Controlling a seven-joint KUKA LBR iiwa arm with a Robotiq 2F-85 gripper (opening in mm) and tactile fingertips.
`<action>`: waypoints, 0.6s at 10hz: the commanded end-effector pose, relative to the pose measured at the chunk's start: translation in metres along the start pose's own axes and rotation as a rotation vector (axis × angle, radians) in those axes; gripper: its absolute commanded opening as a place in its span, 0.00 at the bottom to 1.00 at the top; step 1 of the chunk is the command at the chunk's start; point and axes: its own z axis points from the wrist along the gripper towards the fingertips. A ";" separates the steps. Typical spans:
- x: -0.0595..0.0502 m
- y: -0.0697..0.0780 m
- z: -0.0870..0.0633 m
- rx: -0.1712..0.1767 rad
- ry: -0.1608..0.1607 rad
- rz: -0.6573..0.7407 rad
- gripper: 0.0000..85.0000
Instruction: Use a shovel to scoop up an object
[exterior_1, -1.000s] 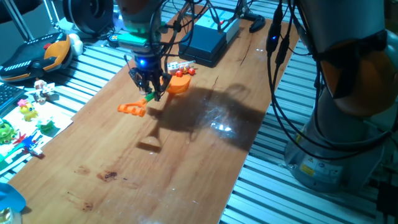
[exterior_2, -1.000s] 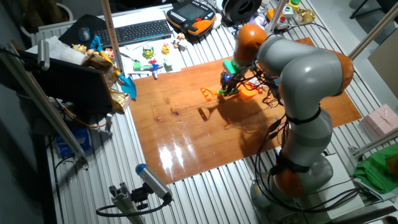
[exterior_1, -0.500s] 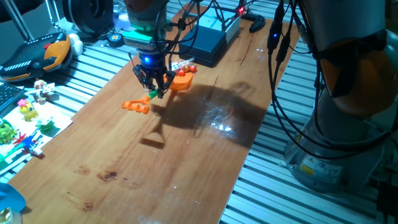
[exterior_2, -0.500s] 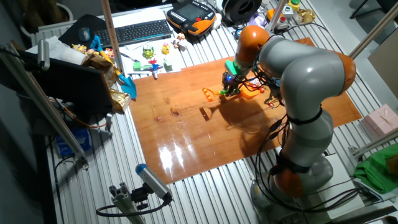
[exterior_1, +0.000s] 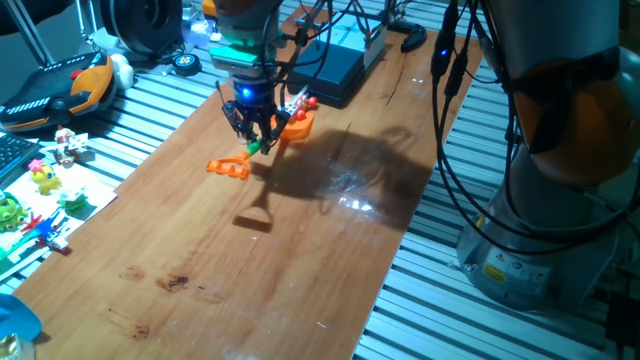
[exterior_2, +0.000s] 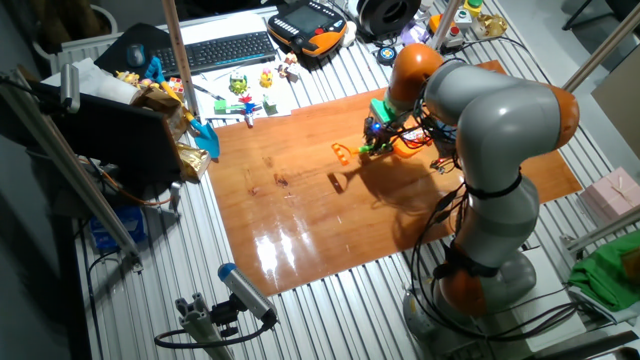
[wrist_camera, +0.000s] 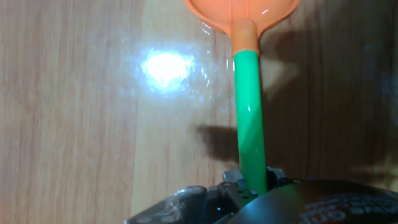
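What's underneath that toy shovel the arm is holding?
Under the shovel lies only the wooden table, with the shaft's shadow and a glare spot. The gripper covers the shaft's rear, and the blade runs out of the hand view, so anything beneath it is unseen.

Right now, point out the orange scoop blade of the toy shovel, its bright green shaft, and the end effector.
orange scoop blade (wrist_camera: 239, 11): hand view, blade's lower middle.
bright green plastic shaft (wrist_camera: 250, 118): hand view, mid-shaft.
end effector (exterior_1: 257, 143): one fixed view, between the fingertips, shut on the shaft.
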 end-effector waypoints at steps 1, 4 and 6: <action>-0.003 -0.001 -0.001 -0.001 0.005 -0.002 0.01; -0.011 -0.003 -0.003 -0.003 0.007 -0.013 0.01; -0.014 -0.004 -0.004 -0.003 0.007 -0.027 0.01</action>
